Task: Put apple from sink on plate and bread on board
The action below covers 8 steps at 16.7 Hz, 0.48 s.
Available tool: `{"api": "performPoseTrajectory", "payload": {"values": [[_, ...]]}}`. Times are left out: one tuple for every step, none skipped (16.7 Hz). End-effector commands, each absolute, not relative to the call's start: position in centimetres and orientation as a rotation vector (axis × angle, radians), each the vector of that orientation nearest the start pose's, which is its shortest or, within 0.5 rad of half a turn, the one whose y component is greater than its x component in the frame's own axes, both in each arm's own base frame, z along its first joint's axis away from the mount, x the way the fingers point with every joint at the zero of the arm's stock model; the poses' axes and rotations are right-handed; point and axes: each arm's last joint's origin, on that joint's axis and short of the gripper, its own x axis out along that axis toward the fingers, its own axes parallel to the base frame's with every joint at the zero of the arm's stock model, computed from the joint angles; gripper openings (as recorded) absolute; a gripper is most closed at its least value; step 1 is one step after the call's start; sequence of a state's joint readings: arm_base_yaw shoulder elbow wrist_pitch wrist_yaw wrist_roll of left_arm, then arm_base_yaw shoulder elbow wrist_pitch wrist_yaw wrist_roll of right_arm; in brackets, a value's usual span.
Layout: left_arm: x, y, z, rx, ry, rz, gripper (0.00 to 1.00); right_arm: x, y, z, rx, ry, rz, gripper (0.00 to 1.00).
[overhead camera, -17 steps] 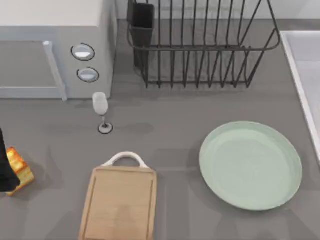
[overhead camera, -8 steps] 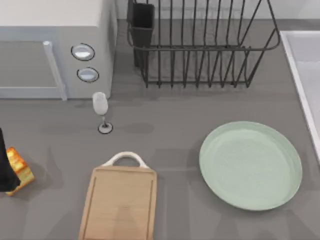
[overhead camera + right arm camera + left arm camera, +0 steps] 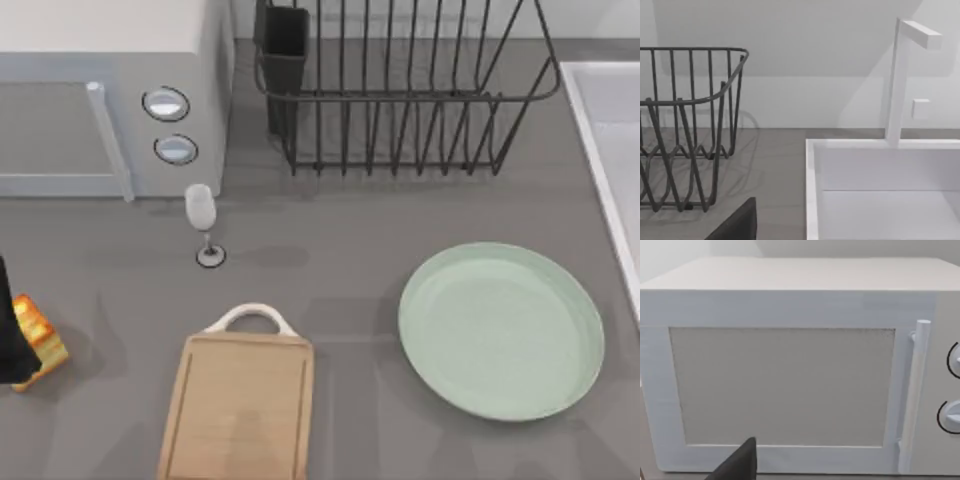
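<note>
Bread (image 3: 38, 333) sits at the top view's far left edge, touching the left gripper (image 3: 12, 335), a dark shape beside it; whether its jaws are wide or narrow cannot be told. Board (image 3: 238, 408) lies lower centre, plate (image 3: 501, 331) lower right, sink (image 3: 602, 160) at right.

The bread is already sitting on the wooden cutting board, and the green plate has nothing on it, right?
Not quite. In the top view the bread lies on the grey table at its left edge, beside the left end effector, apart from the cutting board. The green plate does have nothing on it.
</note>
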<state>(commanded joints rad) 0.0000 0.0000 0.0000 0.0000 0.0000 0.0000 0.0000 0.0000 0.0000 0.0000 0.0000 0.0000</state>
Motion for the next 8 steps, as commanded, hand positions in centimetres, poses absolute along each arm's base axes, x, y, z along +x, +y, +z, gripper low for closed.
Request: {"api": "performPoseTrajectory", "payload": {"values": [[10.57,-0.12,16.0,0.0,0.0,0.0,1.0,10.57,-0.12,16.0,0.0,0.0,0.0,1.0],[10.57,-0.12,16.0,0.0,0.0,0.0,1.0,10.57,-0.12,16.0,0.0,0.0,0.0,1.0],[10.57,-0.12,16.0,0.0,0.0,0.0,1.0,10.57,-0.12,16.0,0.0,0.0,0.0,1.0],[10.57,-0.12,16.0,0.0,0.0,0.0,1.0,10.57,-0.12,16.0,0.0,0.0,0.0,1.0],[10.57,-0.12,16.0,0.0,0.0,0.0,1.0,10.57,-0.12,16.0,0.0,0.0,0.0,1.0],[10.57,-0.12,16.0,0.0,0.0,0.0,1.0,10.57,-0.12,16.0,0.0,0.0,0.0,1.0],[10.57,-0.12,16.0,0.0,0.0,0.0,1.0,10.57,-0.12,16.0,0.0,0.0,0.0,1.0],[10.57,-0.12,16.0,0.0,0.0,0.0,1.0,10.57,-0.14,16.17,-0.002,0.007,-0.002,1.0]]}}
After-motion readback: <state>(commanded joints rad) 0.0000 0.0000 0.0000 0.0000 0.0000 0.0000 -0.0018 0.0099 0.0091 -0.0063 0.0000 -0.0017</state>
